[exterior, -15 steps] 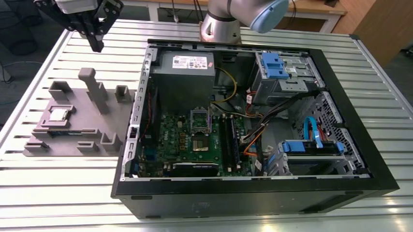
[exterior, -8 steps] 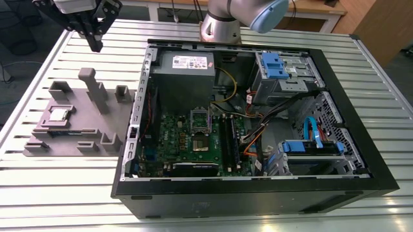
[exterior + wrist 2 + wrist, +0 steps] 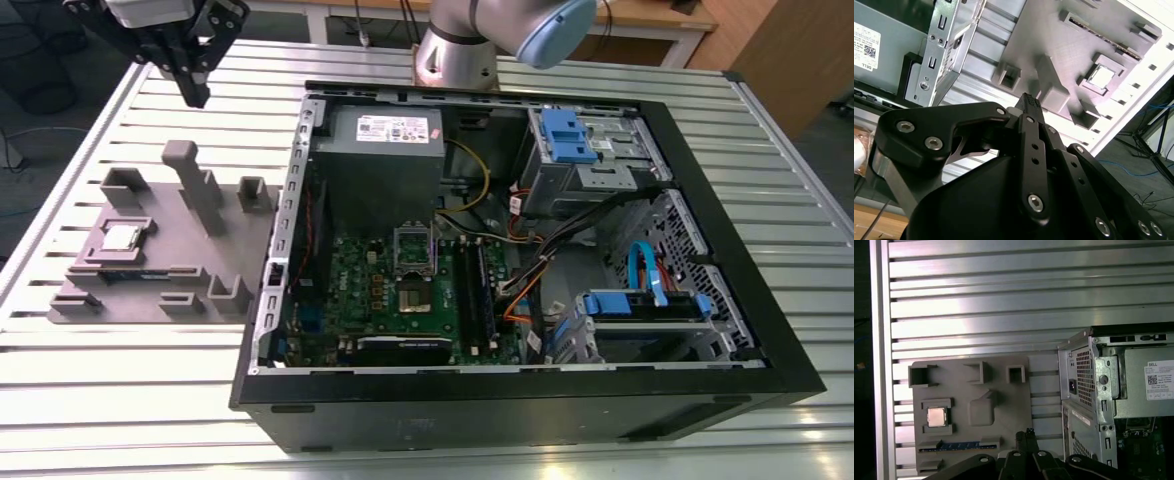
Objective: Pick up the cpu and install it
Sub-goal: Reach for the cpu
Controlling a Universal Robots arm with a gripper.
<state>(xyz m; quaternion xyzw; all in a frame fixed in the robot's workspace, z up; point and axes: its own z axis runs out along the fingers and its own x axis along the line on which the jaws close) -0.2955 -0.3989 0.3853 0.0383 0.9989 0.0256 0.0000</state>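
The cpu (image 3: 124, 236) is a small silver square chip lying flat in a recess of the grey fixture plate (image 3: 160, 290), at the exterior view's left. Both wrist views show the cpu (image 3: 1102, 76) (image 3: 936, 416) in its pocket, untouched. My gripper (image 3: 198, 92) hangs high above the table beyond the fixture's far edge, well apart from the chip. Its black fingers (image 3: 1029, 102) are pressed together with nothing between them. The metal-framed socket (image 3: 412, 250) sits on the green motherboard (image 3: 360, 300) inside the open computer case (image 3: 694, 200).
Grey fixture posts (image 3: 194, 185) rise from the plate beside the cpu pocket. The case's metal wall (image 3: 283, 230) stands between fixture and motherboard. Inside the case are a power supply (image 3: 380, 135), cables (image 3: 534, 270) and blue drive bays (image 3: 574, 135). The slatted metal table (image 3: 134, 400) surrounds everything.
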